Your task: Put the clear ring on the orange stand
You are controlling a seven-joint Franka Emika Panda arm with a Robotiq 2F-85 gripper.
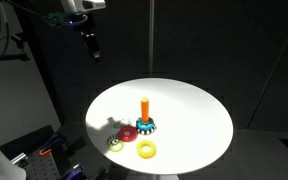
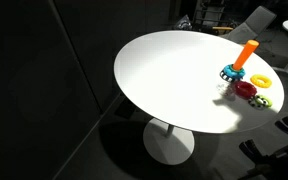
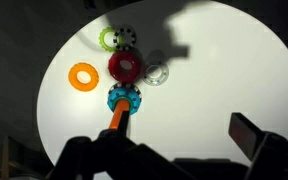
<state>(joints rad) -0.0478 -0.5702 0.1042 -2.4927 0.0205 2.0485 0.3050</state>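
**Clear ring flat on the bench, hand high and empty**

The clear ring (image 3: 157, 73) lies flat on the round white bench (image 1: 184, 100) with its hole facing straight up, so it has no long axis to speak of. In the wrist view it sits just beside the red ring (image 3: 124, 66), on the side away from the yellow ring (image 1: 146, 150). I can't tell whether the 2 touch. It shows only as a faint pale glint, but I can make it out in both exterior views.

The orange stand (image 1: 144, 108) is upright, its peg pointing straight up from the toothed teal base. The base is close to the red ring, with the clear ring near it but apart. A green ring (image 3: 109, 38) lies beyond the red one.

The hand (image 1: 92, 50) hangs well above the bench and off to the side of the rings. In the wrist view its 2 fingers stand wide apart with nothing between them.
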